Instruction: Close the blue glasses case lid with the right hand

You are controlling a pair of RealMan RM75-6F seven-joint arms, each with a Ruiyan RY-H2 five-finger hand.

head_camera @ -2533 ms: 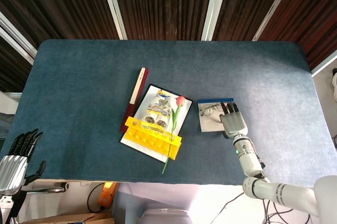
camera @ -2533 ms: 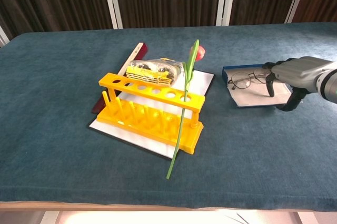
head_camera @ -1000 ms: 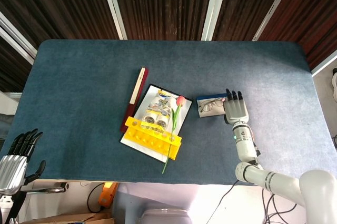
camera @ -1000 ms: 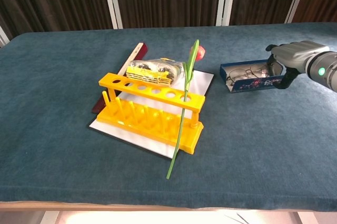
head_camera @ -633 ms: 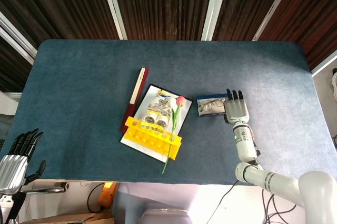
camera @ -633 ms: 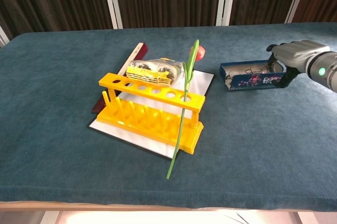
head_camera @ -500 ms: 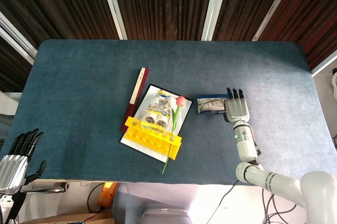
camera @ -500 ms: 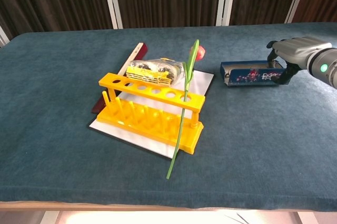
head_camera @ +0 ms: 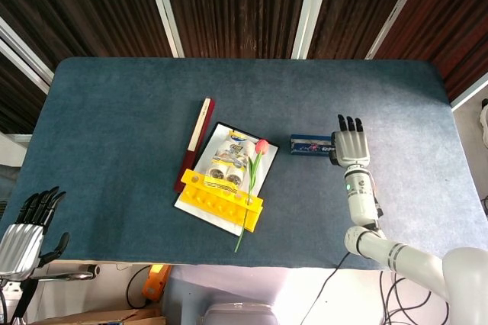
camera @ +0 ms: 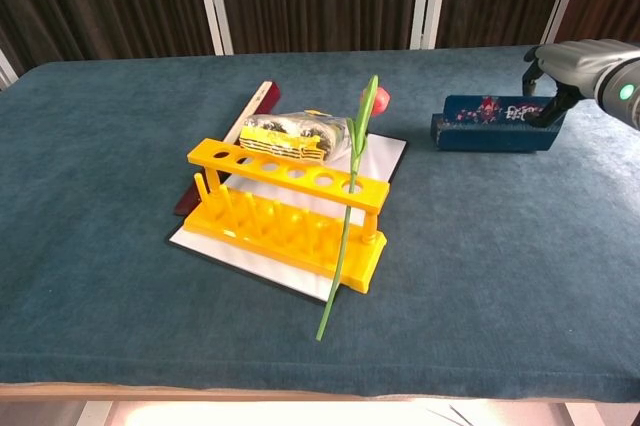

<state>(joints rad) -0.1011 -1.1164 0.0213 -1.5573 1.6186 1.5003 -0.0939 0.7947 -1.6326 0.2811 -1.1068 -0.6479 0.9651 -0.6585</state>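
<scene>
Nearest the yellow rack: near to far, each placed from that rack.
Left robot hand (head_camera: 21,239): off the surface's near left corner, well apart from the rack; fingers apart, holding nothing.
Yellow rack (camera: 288,209): stands on a white sheet (camera: 255,254) toward the near middle of the blue surface (camera: 120,276).
Tulip (camera: 352,184): green stem slants through the rack's right end, red head just behind it.
Packet (camera: 296,136): lies on the sheet just behind the rack.
Red ruler (head_camera: 196,144): behind and left of the rack (alongside the sheet's left edge).
Blue glasses case (camera: 496,123): right of and behind the rack; lid partly open.
Right robot hand (head_camera: 350,147): at the case's right end, fingers extended; it grips the case.
</scene>
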